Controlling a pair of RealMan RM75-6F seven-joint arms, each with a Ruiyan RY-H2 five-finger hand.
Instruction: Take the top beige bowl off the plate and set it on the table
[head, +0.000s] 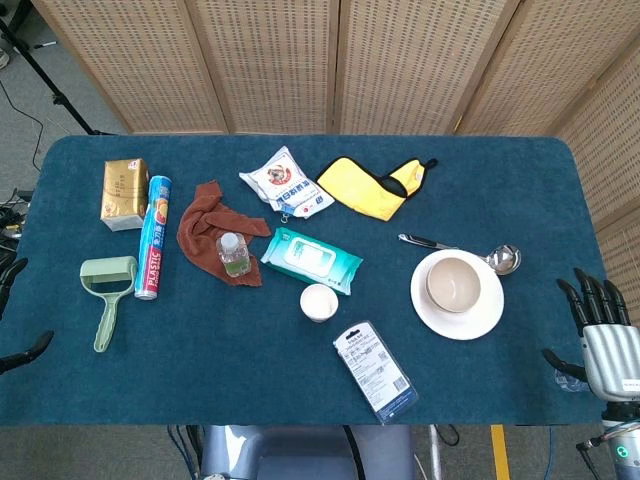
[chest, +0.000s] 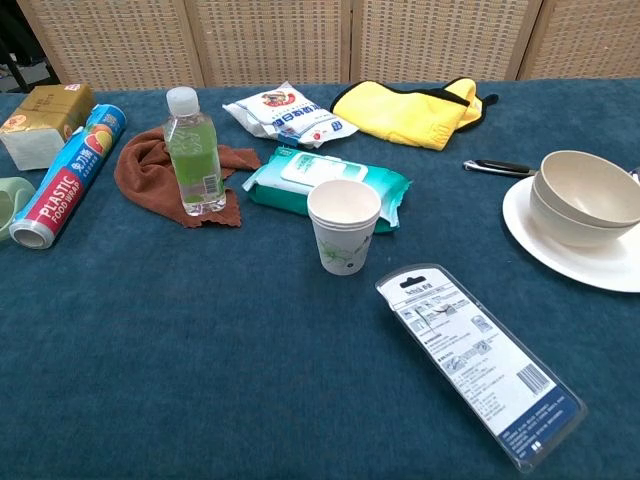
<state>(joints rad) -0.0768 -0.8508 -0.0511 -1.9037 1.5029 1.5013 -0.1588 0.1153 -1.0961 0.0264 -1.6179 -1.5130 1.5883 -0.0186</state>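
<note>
A: Bowl location?

B: Stacked beige bowls sit on a round white plate at the right side of the dark teal table. Chest view shows the top beige bowl nested in a lower beige bowl, slightly tilted, nothing touching it.

A: Hands?

B: Right hand is off the table's right edge, well apart from the plate, fingers spread and pointing forward, grasping nothing (released). Left hand: only dark fingertips at the frame's left edge, can't tell its state.

A: Near the plate?

B: A metal ladle with black handle lies just behind it, scoop by the plate's rim.

A: Rest, quick.

B: White paper cup mid-table, upright. Clear blister pack with printed card in front of it. Teal wet-wipes pack behind the cup. Small clear bottle of green liquid upright on a brown rag. White snack bag and yellow cloth with black trim at the back. Left side: plastic food wrap roll, gold-beige carton, pale green lint roller.
</note>
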